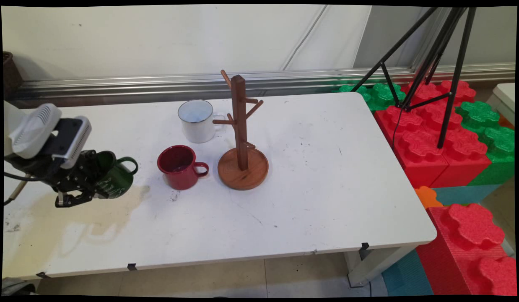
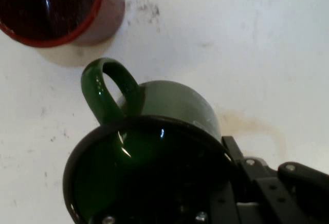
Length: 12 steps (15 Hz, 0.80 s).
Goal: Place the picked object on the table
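While the white table (image 1: 326,176) runs wide across the main view, its crowded part is the left half. Furthest left, near the table's left edge, the gripper (image 1: 81,191) grips a green mug (image 1: 115,176), its fingers pinching the mug's rim, one inside and one outside; the mug is tilted and seems lifted off the surface, its handle pointing right. In the hand view the green mug (image 2: 154,157) fills the lower frame with its dark mouth toward the camera, handle up.

Beneath and to the left of it, a yellowish stain (image 1: 75,214) spreads over the tabletop.

Just right of the green mug stands a red mug (image 1: 177,167), upright, its handle turned right; it is the nearest thing in the way. Behind it, nearer the wall, a white mug (image 1: 196,121) stands upright. Right of both is a wooden mug tree (image 1: 242,138) on a round base, its pegs bare; the red mug's handle is close beside the base.

Beyond the tree the right half of the table lies open up to its right edge, past which are red and green foam blocks (image 1: 435,130) and a black tripod (image 1: 431,58).
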Each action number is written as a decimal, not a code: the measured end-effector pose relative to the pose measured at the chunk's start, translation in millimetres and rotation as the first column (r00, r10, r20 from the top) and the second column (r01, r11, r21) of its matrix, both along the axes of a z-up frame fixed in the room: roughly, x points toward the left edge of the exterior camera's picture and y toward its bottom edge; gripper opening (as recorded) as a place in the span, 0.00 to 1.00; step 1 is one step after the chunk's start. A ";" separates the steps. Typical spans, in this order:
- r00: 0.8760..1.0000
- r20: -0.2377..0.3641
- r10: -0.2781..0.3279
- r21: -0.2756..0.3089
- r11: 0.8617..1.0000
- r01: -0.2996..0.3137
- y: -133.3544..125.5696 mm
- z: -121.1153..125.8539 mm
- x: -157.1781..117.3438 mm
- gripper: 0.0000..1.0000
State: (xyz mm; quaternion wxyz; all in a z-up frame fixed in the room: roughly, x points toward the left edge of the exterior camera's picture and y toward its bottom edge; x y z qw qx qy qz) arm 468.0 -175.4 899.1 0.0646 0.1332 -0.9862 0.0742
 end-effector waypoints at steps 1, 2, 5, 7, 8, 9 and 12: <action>1.000 0.015 -0.009 0.005 1.000 0.009 -2.0 -5.0 0.4 0.00; 0.999 0.029 -0.018 0.008 1.000 0.018 -4.3 -10.0 0.6 0.00; 0.998 0.063 -0.032 0.018 0.999 0.031 -11.7 -24.0 0.2 0.00; 0.996 0.080 -0.037 0.025 0.999 0.035 -16.0 -33.4 -1.5 0.00; 0.996 0.086 -0.039 0.030 0.999 0.036 -18.0 -38.4 -3.0 0.00; 0.995 0.091 -0.040 0.034 0.999 0.037 -19.2 -42.5 -4.4 0.00; 0.994 0.104 -0.039 0.048 0.998 0.034 -22.0 -54.7 -9.7 0.00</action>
